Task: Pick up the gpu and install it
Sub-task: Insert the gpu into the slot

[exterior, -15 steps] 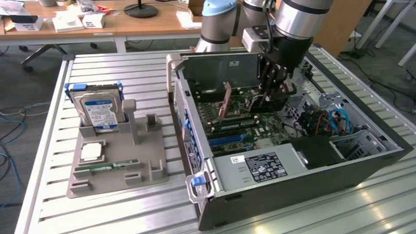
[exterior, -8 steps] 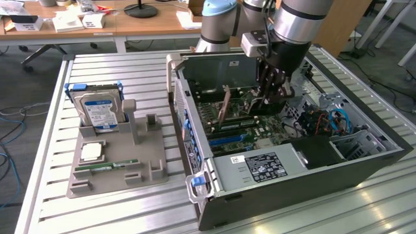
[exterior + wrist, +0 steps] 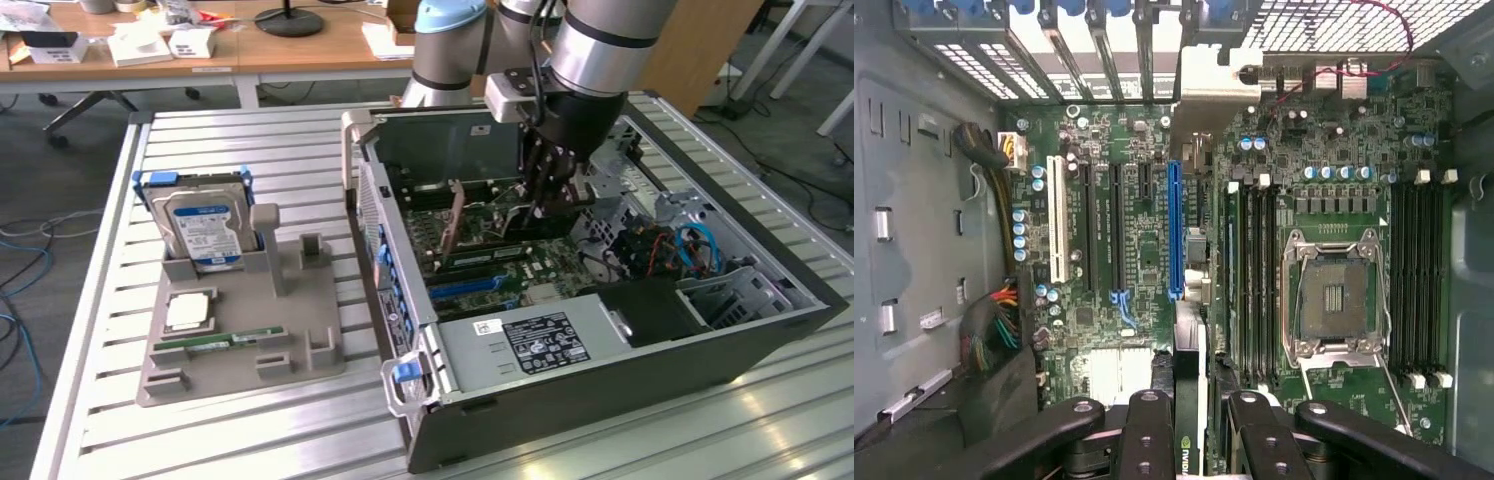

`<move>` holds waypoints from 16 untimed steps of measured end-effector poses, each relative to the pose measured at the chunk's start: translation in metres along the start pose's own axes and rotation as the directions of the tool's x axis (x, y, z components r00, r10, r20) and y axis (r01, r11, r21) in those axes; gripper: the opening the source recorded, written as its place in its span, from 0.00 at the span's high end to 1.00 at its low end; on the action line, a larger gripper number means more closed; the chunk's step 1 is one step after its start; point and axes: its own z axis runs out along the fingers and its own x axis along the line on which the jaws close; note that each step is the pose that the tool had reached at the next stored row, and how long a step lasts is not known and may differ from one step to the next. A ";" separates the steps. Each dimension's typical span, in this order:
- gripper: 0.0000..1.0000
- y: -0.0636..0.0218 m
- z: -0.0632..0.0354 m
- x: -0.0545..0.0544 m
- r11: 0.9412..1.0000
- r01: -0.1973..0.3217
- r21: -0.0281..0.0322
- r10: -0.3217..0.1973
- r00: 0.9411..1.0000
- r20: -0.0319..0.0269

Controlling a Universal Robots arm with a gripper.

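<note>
Gripper (image 3: 1199,405) on gpu (image 3: 1189,452), near blue slot (image 3: 1175,230)

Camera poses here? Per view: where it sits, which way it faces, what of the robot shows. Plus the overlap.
Exterior view: off the arm, raised, looking down at an angle over the slatted table at the open computer case; shows the arm and tool.
Wrist view: on the wrist, facing the motherboard inside the case; shows the tool's fingers clamped on the gpu.
Shared: case interior, motherboard, tool, gpu.
</note>
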 end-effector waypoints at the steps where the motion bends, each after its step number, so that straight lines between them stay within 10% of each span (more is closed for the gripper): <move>1: 0.74 0.0000 0.0000 0.000 1.000 0.000 0.000 0.000 1.000 0.000; 16: 0.74 0.0004 0.0096 0.000 1.000 0.000 0.000 0.000 1.000 0.000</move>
